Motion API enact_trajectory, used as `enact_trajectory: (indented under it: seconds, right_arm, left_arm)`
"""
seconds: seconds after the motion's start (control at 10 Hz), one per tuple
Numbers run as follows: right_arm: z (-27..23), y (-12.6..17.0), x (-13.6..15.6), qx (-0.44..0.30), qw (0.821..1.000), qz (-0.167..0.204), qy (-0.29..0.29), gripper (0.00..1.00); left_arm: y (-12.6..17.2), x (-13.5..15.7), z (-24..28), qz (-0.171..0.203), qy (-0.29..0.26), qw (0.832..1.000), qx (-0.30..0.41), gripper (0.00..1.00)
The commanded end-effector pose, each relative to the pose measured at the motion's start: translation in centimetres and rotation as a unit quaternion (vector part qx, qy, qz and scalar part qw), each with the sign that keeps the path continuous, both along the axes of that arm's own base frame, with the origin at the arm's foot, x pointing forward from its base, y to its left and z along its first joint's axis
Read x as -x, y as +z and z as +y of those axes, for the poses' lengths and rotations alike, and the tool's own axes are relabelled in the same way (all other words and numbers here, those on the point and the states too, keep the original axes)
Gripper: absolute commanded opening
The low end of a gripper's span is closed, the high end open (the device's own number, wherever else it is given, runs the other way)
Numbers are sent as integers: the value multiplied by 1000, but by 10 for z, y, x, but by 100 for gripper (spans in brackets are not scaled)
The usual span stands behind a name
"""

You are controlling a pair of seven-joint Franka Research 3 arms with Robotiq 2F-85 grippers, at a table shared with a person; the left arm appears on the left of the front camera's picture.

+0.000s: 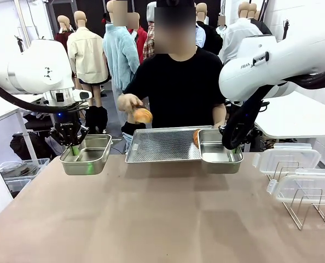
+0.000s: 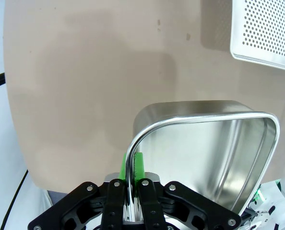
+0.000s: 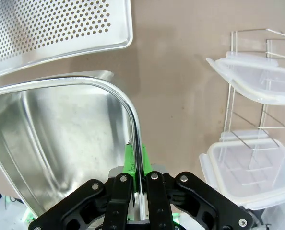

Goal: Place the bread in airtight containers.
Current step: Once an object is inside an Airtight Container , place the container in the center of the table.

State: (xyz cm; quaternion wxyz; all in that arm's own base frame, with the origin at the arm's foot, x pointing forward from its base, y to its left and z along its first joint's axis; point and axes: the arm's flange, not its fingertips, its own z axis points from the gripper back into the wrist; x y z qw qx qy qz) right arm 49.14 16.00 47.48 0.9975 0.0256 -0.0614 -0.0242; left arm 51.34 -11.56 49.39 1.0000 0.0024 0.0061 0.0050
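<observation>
A person's hand holds one bread (image 1: 143,115) above the far edge of the perforated tray (image 1: 162,145). A second bread (image 1: 196,137) lies at the tray's right end, partly hidden behind the right airtight container (image 1: 220,156). My right gripper (image 1: 231,143) is shut on that steel tub's rim; in the right wrist view the gripper (image 3: 136,158) pinches the rim of the empty tub (image 3: 61,139). My left gripper (image 1: 75,147) is shut on the rim of the left airtight container (image 1: 91,156), seen up close at the gripper (image 2: 133,165) with the tub (image 2: 205,158) empty.
Two clear lids (image 1: 288,158) (image 1: 307,189) rest on a wire rack (image 1: 310,211) at the table's right side; the lids (image 3: 257,81) (image 3: 248,172) also appear in the right wrist view. The brown tabletop (image 1: 151,219) in front is bare. The person stands behind the tray.
</observation>
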Motion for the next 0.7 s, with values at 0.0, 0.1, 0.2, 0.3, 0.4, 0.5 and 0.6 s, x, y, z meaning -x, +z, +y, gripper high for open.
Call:
enact_trajectory:
  seconds: [0.0,0.1,0.2,0.3,0.4,0.5,0.6]
  right_arm:
    - [0,-2,1,-1,1000,-11,1,0]
    - [0,-2,1,-1,1000,-11,1,0]
    - [0,-2,1,-1,1000,-11,1,0]
    - [0,-2,1,-1,1000,-11,1,0]
    - [0,-2,1,-1,1000,-11,1,0]
    - [0,-2,1,-1,1000,-11,1,0]
    - [0,-2,1,-1,1000,-11,1,0]
  left_arm:
    - [4,3,2,-4,-3,1000,0,0]
    - [4,3,2,-4,-3,1000,0,0]
    - [4,3,2,-4,-3,1000,0,0]
    - [4,3,2,-4,-3,1000,0,0]
    - [4,3,2,-4,-3,1000,0,0]
    - [4,3,2,-4,-3,1000,0,0]
    - [4,3,2,-4,-3,1000,0,0]
